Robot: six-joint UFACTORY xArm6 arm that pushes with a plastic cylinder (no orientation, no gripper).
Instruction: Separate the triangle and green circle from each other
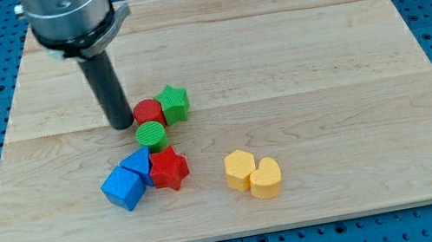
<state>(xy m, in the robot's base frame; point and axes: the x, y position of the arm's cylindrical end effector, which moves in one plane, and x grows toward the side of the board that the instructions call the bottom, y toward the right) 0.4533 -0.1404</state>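
The green circle [151, 135] lies near the board's middle, touching the red circle [148, 112] above it. The blue triangle [139, 164] lies just below-left of the green circle, touching it, wedged between the blue cube [123, 188] and the red star [168, 168]. My tip [122, 124] rests on the board just left of the red circle and up-left of the green circle, very close to both.
A green star [173, 103] touches the red circle's right side. A yellow hexagon [240, 169] and a yellow heart [265, 178] sit together at the lower right. The wooden board [319, 51] lies on a blue pegboard.
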